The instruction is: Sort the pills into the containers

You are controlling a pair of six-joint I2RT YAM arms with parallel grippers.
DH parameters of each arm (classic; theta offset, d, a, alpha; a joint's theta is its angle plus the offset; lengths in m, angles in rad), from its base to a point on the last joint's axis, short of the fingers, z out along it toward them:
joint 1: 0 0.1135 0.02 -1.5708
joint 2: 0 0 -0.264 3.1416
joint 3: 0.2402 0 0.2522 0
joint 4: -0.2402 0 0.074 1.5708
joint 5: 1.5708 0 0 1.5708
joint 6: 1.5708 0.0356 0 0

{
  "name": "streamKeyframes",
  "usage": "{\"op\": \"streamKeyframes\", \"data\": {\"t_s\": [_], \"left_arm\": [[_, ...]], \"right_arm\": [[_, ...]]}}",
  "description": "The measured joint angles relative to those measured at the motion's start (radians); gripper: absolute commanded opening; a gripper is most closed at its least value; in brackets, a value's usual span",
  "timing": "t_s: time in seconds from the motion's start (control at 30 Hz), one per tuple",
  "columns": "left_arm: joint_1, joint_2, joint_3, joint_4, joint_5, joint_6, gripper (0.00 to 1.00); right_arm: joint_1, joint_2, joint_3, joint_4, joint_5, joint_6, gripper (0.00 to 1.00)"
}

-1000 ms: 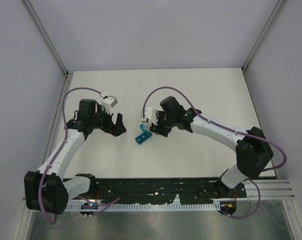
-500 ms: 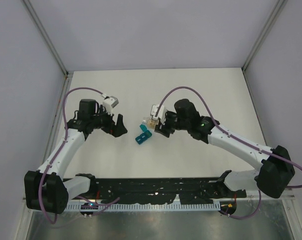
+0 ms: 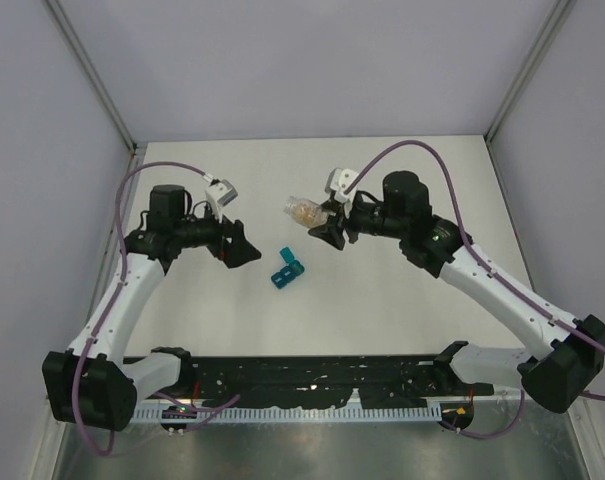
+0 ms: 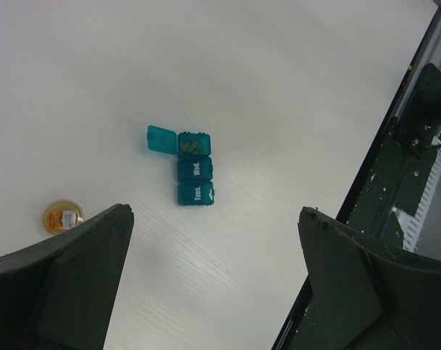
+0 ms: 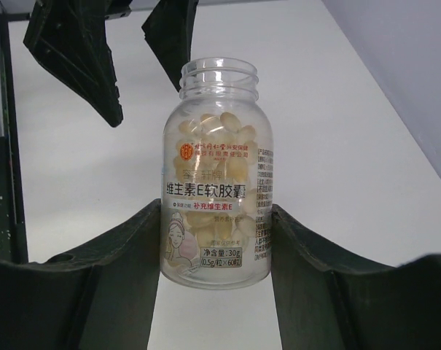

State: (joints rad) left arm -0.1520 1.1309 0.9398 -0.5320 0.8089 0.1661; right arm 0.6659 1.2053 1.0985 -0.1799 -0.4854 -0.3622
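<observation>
one uncapped vial (image 5: 219,189) of pills (image 5: 205,138) sits pinched in the right gripper (image 3: 318,223), held above the table (image 3: 402,290). left gripper (image 3: 244,246) jaws spread wide, holding nothing. containers (image 4: 193,169) lie on the table between both, end lid (image 4: 161,138) open, pills inside.

There was one teal three-compartment strip (image 4: 194,169), one clear vial (image 5: 219,175), one round cap (image 4: 63,216), and pills (image 5: 209,135) too many to count.

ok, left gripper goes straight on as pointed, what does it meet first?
Left gripper most likely passes above the teal pill strip, nearly centred between its open jaws; depth unclear, could be bare table beyond it.
</observation>
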Motion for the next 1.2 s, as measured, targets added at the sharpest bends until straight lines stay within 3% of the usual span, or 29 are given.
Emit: {"op": "streamKeyframes", "data": {"t_s": [0.5, 0.8, 1.2], "left_arm": [[-0.035, -0.079, 0.246, 0.101, 0.199, -0.233, 0.99], [-0.14, -0.097, 0.322, 0.21, 0.195, -0.361, 0.99], [-0.249, -0.097, 0.322, 0.309, 0.154, -0.428, 0.99]], "right_arm": [[-0.111, -0.075, 0.095, 0.083, -0.359, 0.244, 0.05], [-0.132, -0.068, 0.093, 0.282, -0.534, 0.458, 0.06], [-0.134, 0.005, 0.019, 0.498, -0.625, 0.651, 0.06]]}}
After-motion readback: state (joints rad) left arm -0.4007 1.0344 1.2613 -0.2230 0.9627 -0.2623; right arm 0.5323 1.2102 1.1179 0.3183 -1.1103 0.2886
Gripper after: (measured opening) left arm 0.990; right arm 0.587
